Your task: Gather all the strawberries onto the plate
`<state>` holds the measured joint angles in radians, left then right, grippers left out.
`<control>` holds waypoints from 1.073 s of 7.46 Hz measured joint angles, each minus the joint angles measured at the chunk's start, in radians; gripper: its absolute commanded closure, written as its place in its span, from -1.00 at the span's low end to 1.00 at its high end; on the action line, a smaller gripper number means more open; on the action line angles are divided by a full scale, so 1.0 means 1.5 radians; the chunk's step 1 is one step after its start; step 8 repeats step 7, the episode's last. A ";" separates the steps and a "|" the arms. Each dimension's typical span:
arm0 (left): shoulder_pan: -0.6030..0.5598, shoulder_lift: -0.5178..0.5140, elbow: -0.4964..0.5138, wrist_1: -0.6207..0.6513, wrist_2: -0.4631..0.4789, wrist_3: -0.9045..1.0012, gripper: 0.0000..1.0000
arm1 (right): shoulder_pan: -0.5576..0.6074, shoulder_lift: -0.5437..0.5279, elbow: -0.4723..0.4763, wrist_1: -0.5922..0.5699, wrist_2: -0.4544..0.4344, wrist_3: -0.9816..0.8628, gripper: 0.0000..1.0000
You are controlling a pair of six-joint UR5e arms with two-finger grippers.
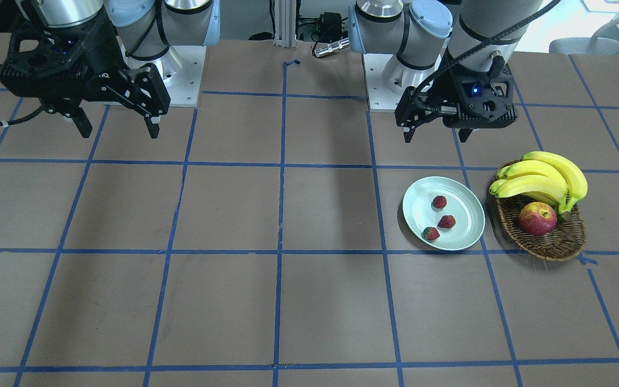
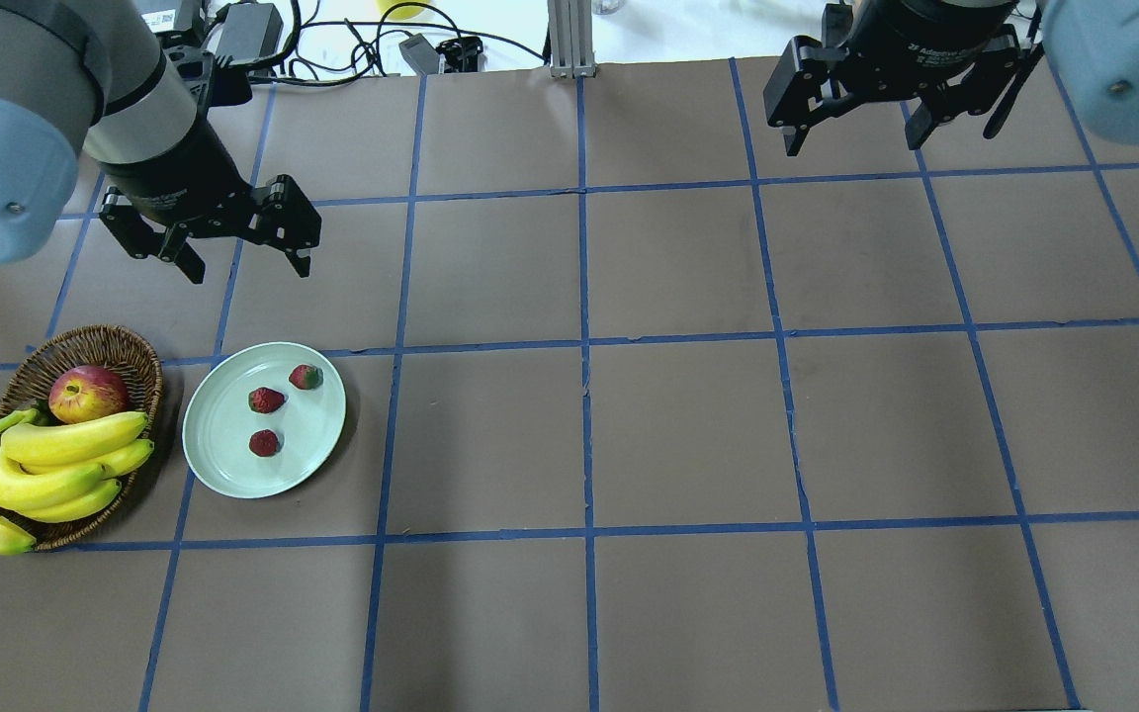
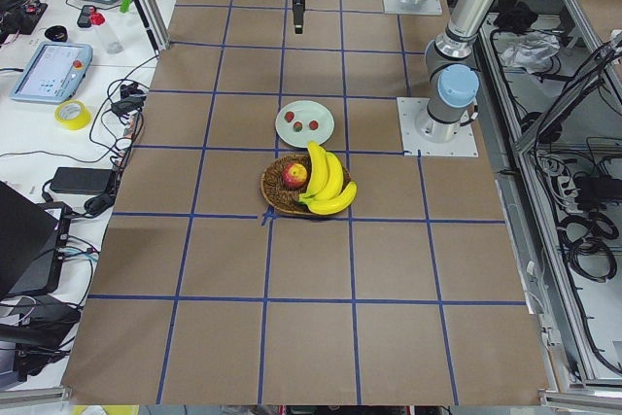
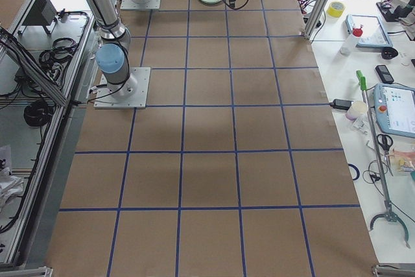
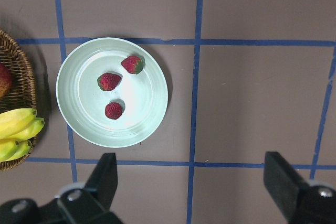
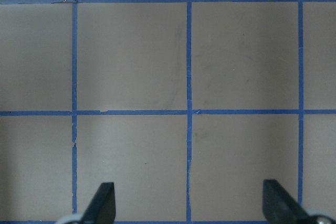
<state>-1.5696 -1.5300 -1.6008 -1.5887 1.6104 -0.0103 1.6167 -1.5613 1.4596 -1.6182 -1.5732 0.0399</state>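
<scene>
Overhead exterior shows three strawberries [image 2: 267, 400] on one plate [image 2: 221, 457]. Left gripper [image 2: 250, 269] hangs near it, jaws wide; right gripper [image 2: 851, 144] hangs well apart, also wide.

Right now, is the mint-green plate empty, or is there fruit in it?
Not empty: three strawberries lie inside the plate, apart from one another; the left wrist view shows all three clearly.

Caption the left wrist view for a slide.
Three small red strawberries lie on the round mint-green plate beside a brown wicker basket.
</scene>
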 measured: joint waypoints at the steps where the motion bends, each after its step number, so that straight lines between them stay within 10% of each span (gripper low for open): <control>1: 0.000 0.006 0.012 -0.026 0.001 0.003 -1.00 | -0.003 0.000 -0.007 0.008 0.001 0.000 -1.00; 8: 0.003 0.011 0.016 -0.051 0.008 0.022 -1.00 | -0.025 0.002 -0.043 0.070 0.003 0.000 -1.00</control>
